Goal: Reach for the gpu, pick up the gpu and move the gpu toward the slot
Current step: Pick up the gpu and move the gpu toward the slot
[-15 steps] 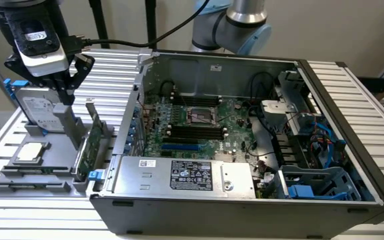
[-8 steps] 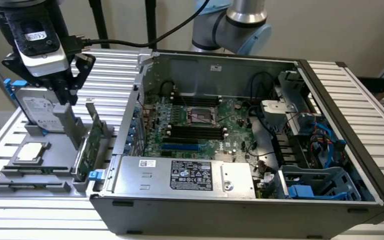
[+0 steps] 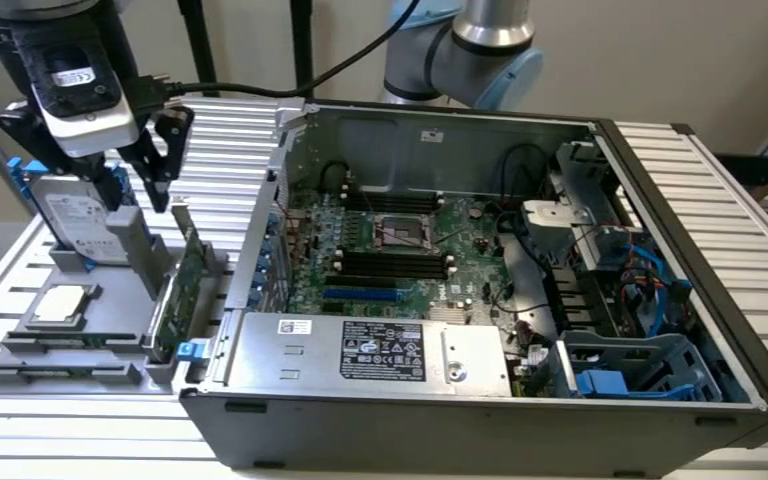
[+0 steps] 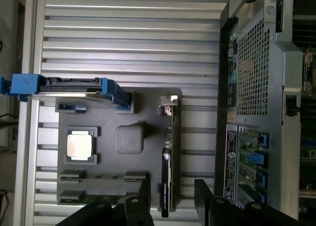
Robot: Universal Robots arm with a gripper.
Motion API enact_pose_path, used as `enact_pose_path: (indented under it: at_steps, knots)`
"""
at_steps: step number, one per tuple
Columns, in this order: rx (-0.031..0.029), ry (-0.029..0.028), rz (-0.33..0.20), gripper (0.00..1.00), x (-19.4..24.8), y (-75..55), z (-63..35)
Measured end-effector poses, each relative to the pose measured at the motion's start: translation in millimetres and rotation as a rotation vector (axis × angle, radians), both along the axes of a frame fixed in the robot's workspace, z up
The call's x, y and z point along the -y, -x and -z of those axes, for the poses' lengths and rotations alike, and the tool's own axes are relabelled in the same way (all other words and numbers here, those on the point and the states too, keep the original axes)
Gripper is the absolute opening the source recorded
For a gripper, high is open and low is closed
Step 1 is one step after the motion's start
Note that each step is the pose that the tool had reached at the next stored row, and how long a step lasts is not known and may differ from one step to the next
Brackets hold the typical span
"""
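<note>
Gpu: thin, flat green circuit board

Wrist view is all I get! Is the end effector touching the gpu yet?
Observer: No. The end effector hangs open above the gpu, apart from it.
Operator: Is the computer's lid off?
Observer: Yes. The case lies open, and the motherboard shows inside.
Operator: What's the thing with blue ends?
Observer: A hard drive, standing on edge beside the gpu, on the side away from the case.
</note>
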State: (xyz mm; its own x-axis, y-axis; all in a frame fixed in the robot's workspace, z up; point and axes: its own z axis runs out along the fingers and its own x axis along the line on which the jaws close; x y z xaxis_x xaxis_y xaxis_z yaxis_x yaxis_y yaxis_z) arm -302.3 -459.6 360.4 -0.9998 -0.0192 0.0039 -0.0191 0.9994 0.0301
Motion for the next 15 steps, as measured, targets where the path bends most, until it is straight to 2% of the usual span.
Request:
enact_pose_path:
  at_steps: [10, 15]
  knots:
    - [0.0009, 0.0032, 0.0, 0.48, 0.0, 6.4, 18.2]
    - [0.0045, 0.0045, 0.0, 0.48, 0.0, 7.9, 27.4]
